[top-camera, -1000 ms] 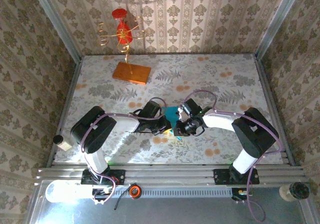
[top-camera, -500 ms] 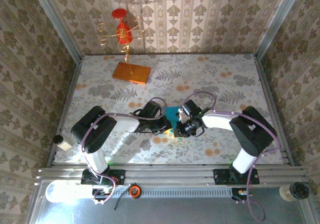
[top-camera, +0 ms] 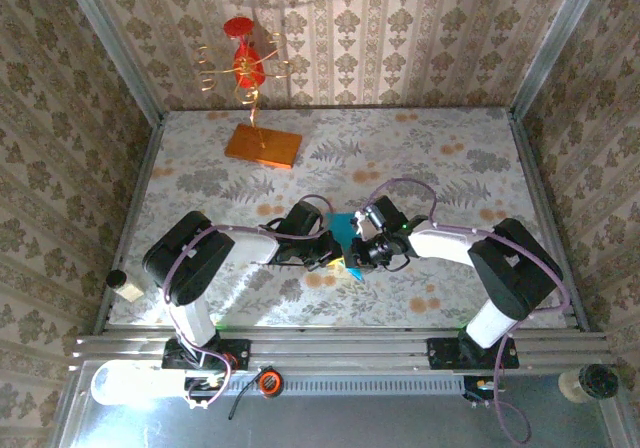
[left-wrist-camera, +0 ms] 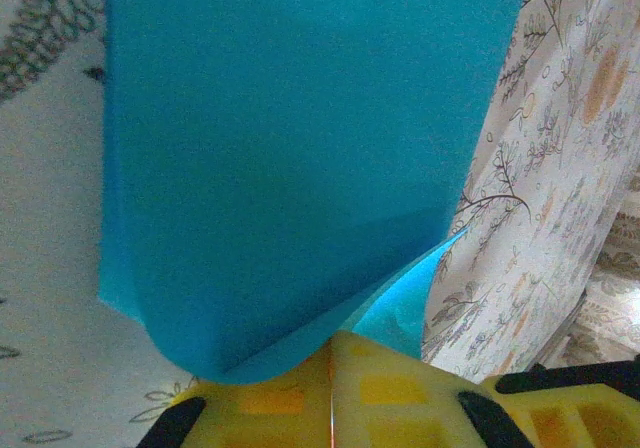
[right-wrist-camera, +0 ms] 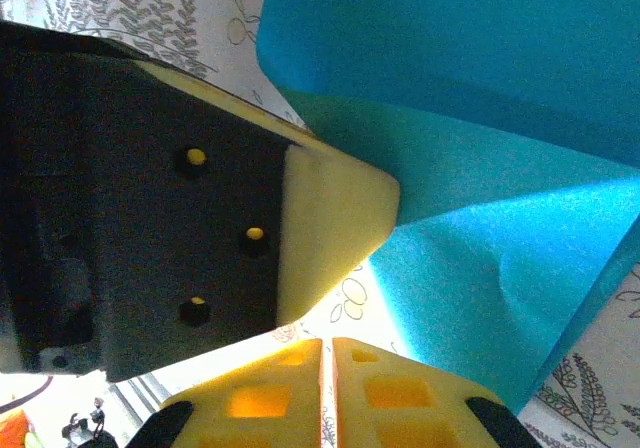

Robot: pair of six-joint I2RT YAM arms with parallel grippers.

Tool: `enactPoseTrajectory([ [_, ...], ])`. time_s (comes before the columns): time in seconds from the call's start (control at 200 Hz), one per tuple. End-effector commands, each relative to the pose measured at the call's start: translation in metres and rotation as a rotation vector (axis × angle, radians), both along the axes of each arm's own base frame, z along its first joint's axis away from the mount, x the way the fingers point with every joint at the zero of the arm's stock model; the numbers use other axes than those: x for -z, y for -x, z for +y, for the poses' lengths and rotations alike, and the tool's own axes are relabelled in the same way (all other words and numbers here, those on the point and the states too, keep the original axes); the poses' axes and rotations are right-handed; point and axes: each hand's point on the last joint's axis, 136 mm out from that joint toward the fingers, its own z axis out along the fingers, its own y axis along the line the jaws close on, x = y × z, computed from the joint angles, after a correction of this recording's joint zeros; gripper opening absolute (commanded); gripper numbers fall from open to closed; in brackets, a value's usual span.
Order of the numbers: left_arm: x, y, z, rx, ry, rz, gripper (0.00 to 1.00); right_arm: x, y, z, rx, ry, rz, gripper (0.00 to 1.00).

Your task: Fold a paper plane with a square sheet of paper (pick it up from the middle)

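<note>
An early fold looks to be in hand: the sheet of paper (top-camera: 344, 230) sits toward 6 o'clock on the tabletop (top-camera: 450, 178), curled over on itself rather than flat, with no sharp crease yet. The left gripper (left-wrist-camera: 331, 353) is closed, and the paper's rolled edge seems nipped at its tips. The right gripper (right-wrist-camera: 327, 353), at the paper's 3 o'clock, is slightly open, with the sheet just beside its fingers; I can't tell if it pinches any. Next, I'd judge, the 2 layers need lining up and pressing flat.
</note>
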Motion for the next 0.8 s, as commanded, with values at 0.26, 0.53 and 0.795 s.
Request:
enactPoseTrajectory([
  [0.26,0.014,0.005,0.007,0.014,-0.043,0.017,0.08,0.021,0.000,-0.005,0.021,0.048,0.053,0.10],
  [0.53,-0.015,-0.013,0.000,0.015,0.013,-0.065,0.11,0.037,0.014,-0.016,0.015,0.093,0.102,0.10],
  [0.795,-0.011,-0.021,0.013,0.001,-0.005,-0.073,0.11,0.039,0.015,-0.016,0.017,0.095,0.106,0.10],
])
